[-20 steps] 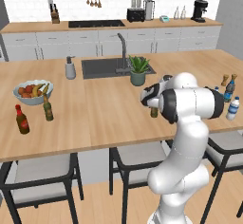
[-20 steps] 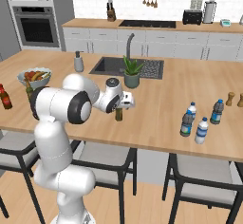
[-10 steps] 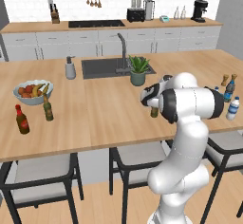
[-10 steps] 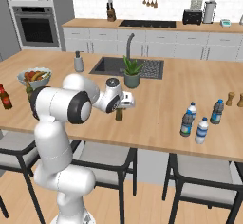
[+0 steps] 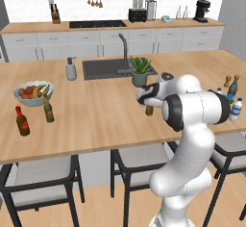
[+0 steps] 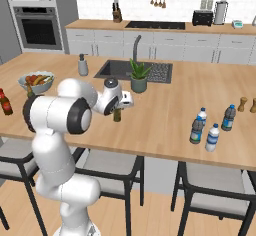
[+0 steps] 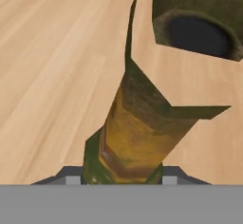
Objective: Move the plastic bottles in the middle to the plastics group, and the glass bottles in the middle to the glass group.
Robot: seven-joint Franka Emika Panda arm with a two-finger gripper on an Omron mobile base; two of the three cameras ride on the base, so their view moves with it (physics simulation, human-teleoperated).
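Observation:
The glass bottle (image 5: 149,109), slim and olive-brown with a yellowish label, stands mid-counter in front of the potted plant. My gripper (image 5: 149,100) is shut on its upper part. From the right the same bottle (image 6: 118,115) shows below the gripper (image 6: 120,105). In the hand view the bottle (image 7: 135,128) rises between the fingertips (image 7: 66,178). The glass group, a red bottle (image 5: 21,121) and an olive bottle (image 5: 48,109), stands far left. The plastics group of blue-capped plastic bottles (image 6: 212,137) stands at the right end.
A potted plant (image 5: 140,71) stands just behind the held bottle, by the sink (image 5: 103,68). A fruit bowl (image 5: 32,94) sits beside the glass group. A grey soap dispenser (image 5: 71,69) stands left of the sink. Small wooden shakers (image 6: 243,104) stand behind the water bottles. Stools line the counter's front.
The jaws have closed on the olive-brown bottle. The arm and the bottle have shifted slightly to the left.

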